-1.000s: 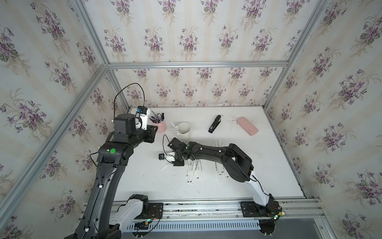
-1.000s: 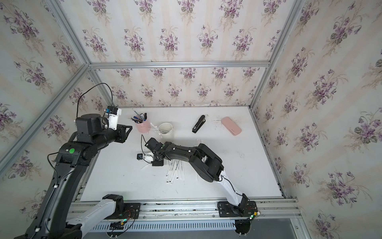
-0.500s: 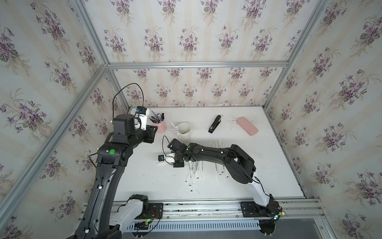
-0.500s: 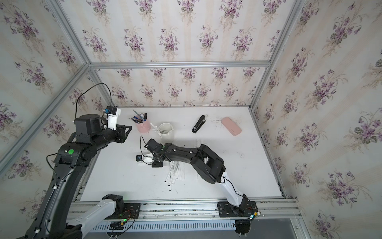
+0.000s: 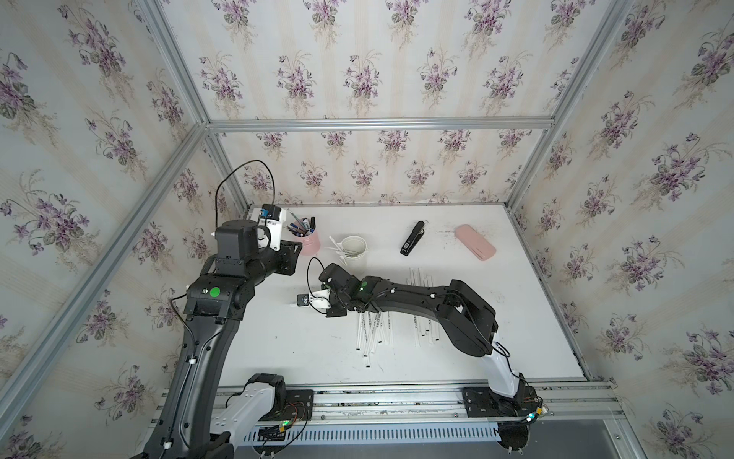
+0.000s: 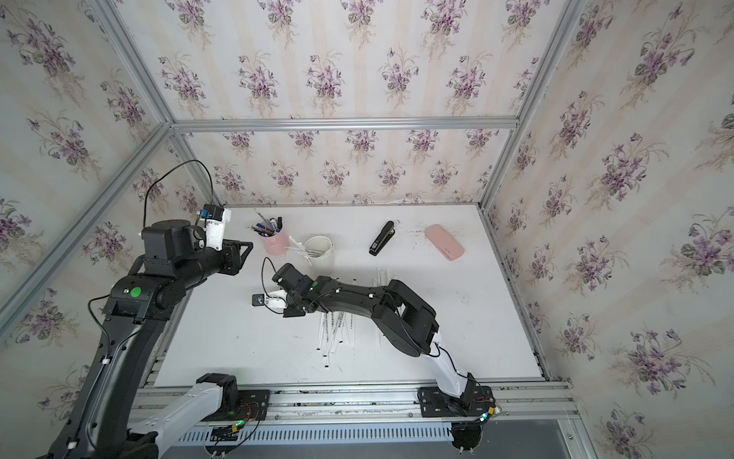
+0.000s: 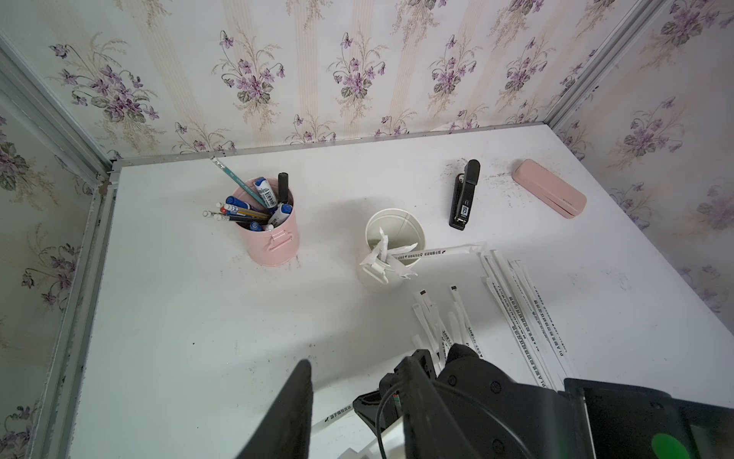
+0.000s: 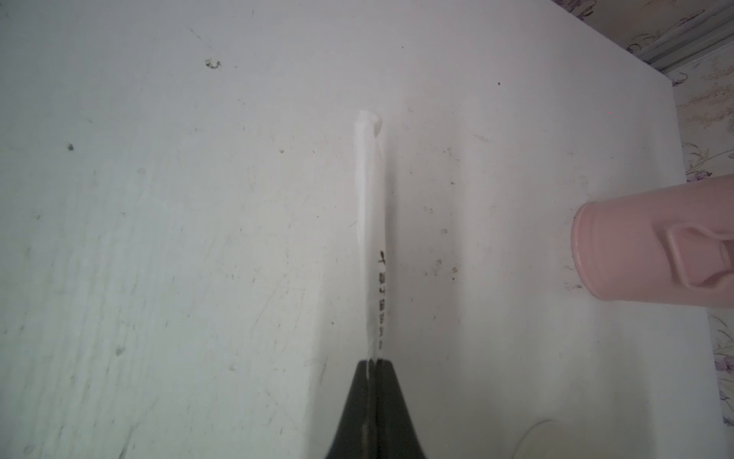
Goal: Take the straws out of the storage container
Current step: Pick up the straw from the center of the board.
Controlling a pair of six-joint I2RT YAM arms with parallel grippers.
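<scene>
Straw [image 8: 371, 238] clenched in right gripper [image 8: 373, 363].
Long axis left–right, free end leftward over bare table [image 8: 159, 238]; pink cup [image 8: 635, 258] on far side.

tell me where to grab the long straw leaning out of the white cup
Pinch the printed stretch of the long straw just outside the rim of the storage container, coming from above with the jaws across its width. That part sticks out sideways alone, away from the crumpled wrapper ends bunched inside, so it should come out without dragging the others.
</scene>
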